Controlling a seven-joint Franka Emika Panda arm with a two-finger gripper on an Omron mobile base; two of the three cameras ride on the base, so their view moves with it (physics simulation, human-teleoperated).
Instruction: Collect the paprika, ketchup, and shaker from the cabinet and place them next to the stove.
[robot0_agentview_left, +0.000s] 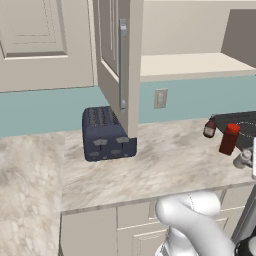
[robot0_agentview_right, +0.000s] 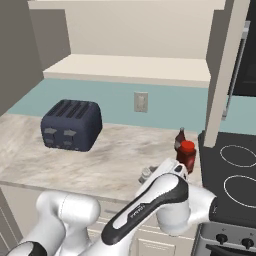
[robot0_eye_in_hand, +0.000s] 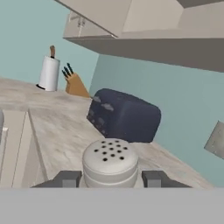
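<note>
You are looking at a toaster (robot0_agentview_left: 106, 133) sitting on the marble worktop (robot0_agentview_left: 170, 160), an outlet (robot0_agentview_left: 160, 98) on the wall behind, and a paper-towel roll (robot0_eye_in_hand: 49, 73) standing beside a knife block (robot0_eye_in_hand: 75, 84).

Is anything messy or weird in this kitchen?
Nothing is spilled or broken. The cabinet door hangs open over the toaster, and its shelf holds nothing. The ketchup and a small dark bottle stand upright beside the stove.

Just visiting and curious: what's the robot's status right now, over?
Hand closed on shaker, low over the counter. Ketchup and paprika already beside the stove. Nothing in the way.
</note>
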